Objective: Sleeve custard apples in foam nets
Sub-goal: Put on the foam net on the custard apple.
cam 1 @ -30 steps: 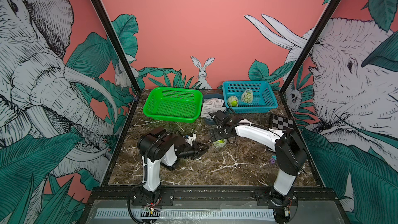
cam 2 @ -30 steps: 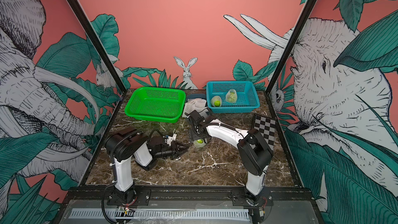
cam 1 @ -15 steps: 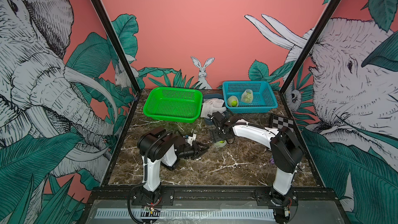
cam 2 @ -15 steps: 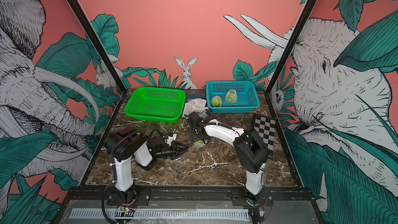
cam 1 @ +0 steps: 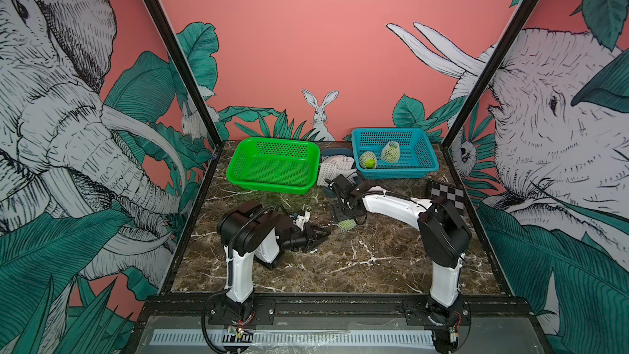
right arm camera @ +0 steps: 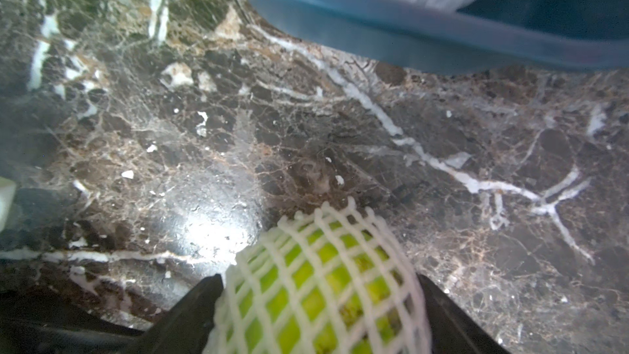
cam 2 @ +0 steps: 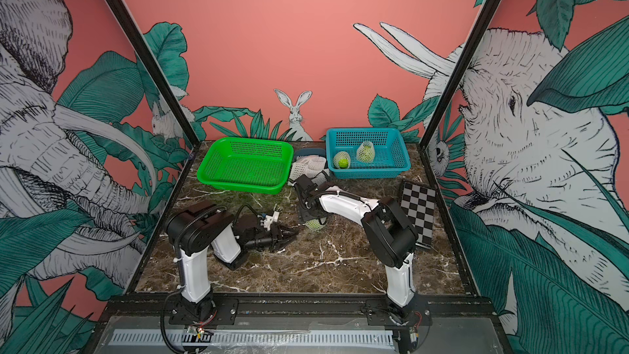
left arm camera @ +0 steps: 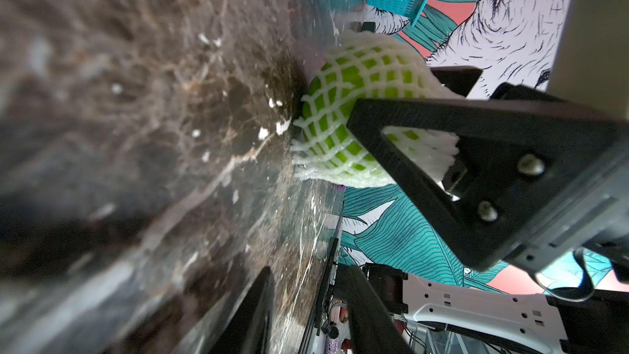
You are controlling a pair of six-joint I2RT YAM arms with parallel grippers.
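Grey-blue tub (right arm camera: 408, 39) just beyond netted custard apple (right arm camera: 323, 284)

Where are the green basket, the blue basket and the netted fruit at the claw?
green basket (cam 1: 269, 186): a top view, its front wall.
blue basket (cam 1: 398, 172): a top view, its front wall.
netted custard apple (right arm camera: 320, 292): right wrist view, its netted middle.

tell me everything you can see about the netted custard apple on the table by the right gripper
The custard apple is a round lime-green fruit, sleeved in a white foam net of diamond mesh with a frayed open end. It rests on the dark marble table, near the grey-blue tub. Black fingers of the right gripper flank it, touching the net on both sides.
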